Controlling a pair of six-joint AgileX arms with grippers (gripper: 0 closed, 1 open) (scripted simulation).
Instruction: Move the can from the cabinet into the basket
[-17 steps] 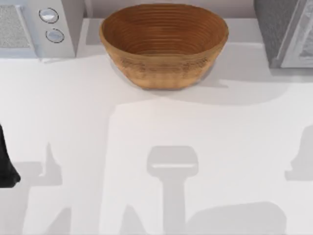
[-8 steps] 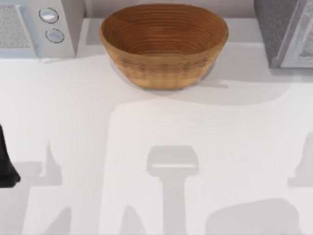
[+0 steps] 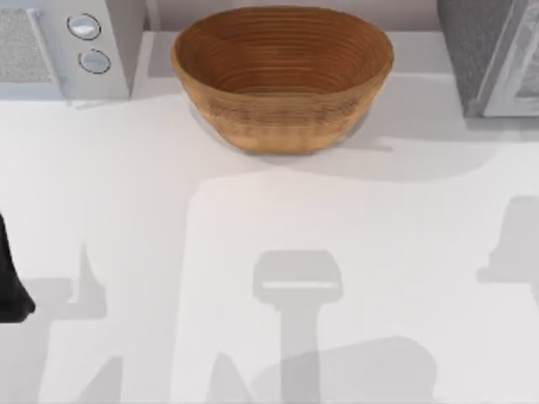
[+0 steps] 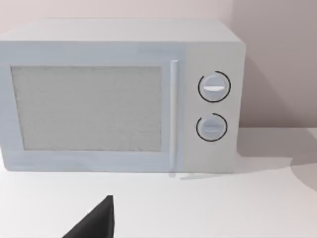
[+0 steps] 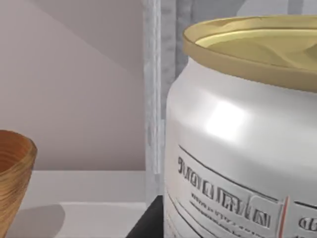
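White table (image 3: 126, 210), shadows across it. Microwave (image 3: 67, 46) far left corner (two round knobs, mesh window in left wrist view). Cabinet (image 3: 488, 55) far right corner, dark speckled, pale-framed door. Wicker basket (image 3: 282, 76) betw. them at far edge, nothing inside. Left arm (image 3: 10, 278) parked at left edge; dark fingertip (image 4: 96, 220) pointing twd microwave, jaw state: cannot tell. Can (image 5: 242, 144) very close to right wrist cam, upright, gold top, red/grey print; cabinet frame behind, basket rim off to side. Right jaws: cannot tell.
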